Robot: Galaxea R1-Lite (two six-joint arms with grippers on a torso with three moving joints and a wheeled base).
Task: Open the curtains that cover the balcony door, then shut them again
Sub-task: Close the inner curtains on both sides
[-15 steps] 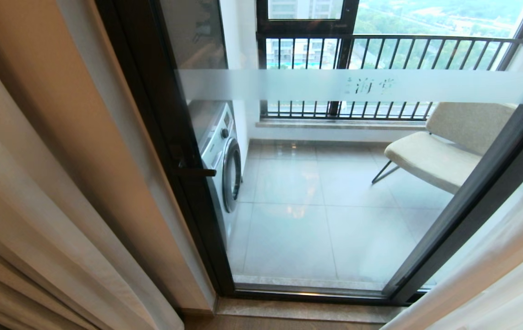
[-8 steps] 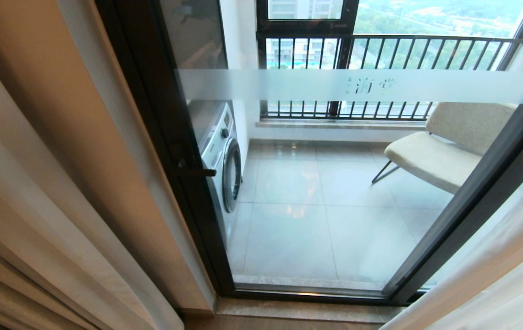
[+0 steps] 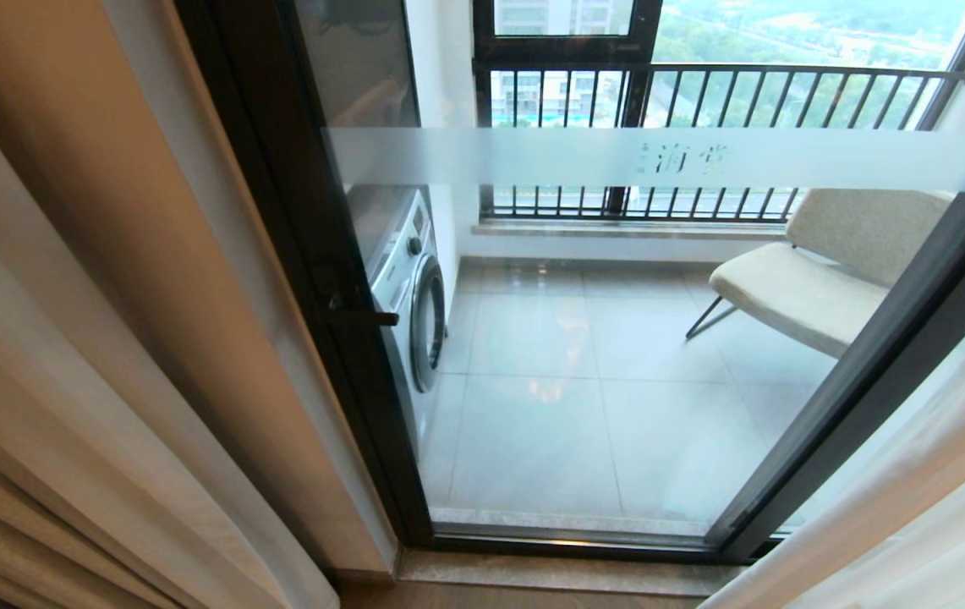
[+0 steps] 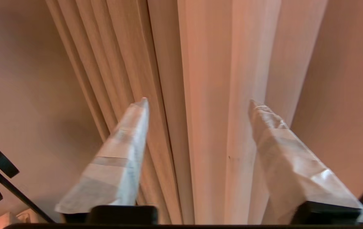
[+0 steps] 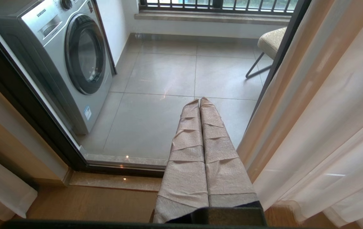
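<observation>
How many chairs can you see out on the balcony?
1: a beige chair on the balcony's right side, behind the balcony door glass, opposite the washing machine. The curtains may hide others.

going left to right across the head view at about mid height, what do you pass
thick greyish-beige pleated curtain → dark metal frame of the balcony door with its bar handle → silver front-loading washing machine → grey tiled balcony floor → beige cushioned chair → sheer white curtain
</observation>
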